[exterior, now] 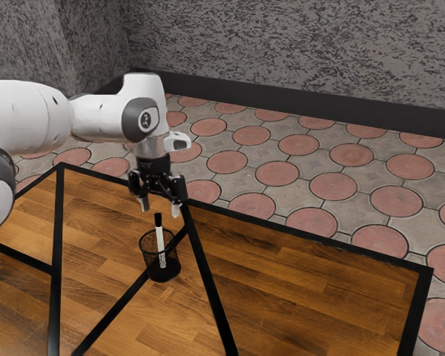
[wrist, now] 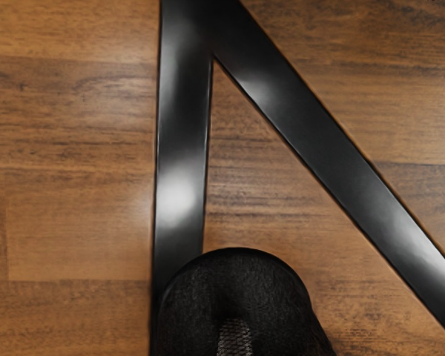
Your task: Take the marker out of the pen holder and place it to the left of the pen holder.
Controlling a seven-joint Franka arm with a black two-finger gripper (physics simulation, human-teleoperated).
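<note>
Marker (exterior: 161, 239) still to be lifted from the pen holder (exterior: 171, 257), our gripper (exterior: 160, 207) parted above it

We have the marker standing in the pen holder, black end up and leaning slightly, with its top rising above the mesh rim. Its pale lower part shows through the holder's wall. Our gripper hangs above the pen holder, close over the marker's top; its two fingers (exterior: 176, 211) are released and stand apart. On our arm (exterior: 100, 117), above the pen holder and toward the exterior view's left, we see a round badge (exterior: 147, 119) with a mark too small for us to read.

As for edges, the pen holder sits across one of the black strips (exterior: 117, 311) let into the wooden table (exterior: 297, 282). That strip meets a second one just beside the holder, on its exterior view's right side, and in the wrist view we see the two join in a narrow point, with the holder's dark rounded shape overlapping one of them. The table's black border (exterior: 311, 236) passes behind the pen holder, near it, and runs on to a corner well apart from it, toward the exterior view's right. Brown planks spread on both sides of the holder, giving us room at table level. Past the border, behind the holder, lies a floor (exterior: 334, 186) of round reddish tiles set in grey, then a dark baseboard (exterior: 282, 97) and a mottled grey wall (exterior: 304, 44).
</note>
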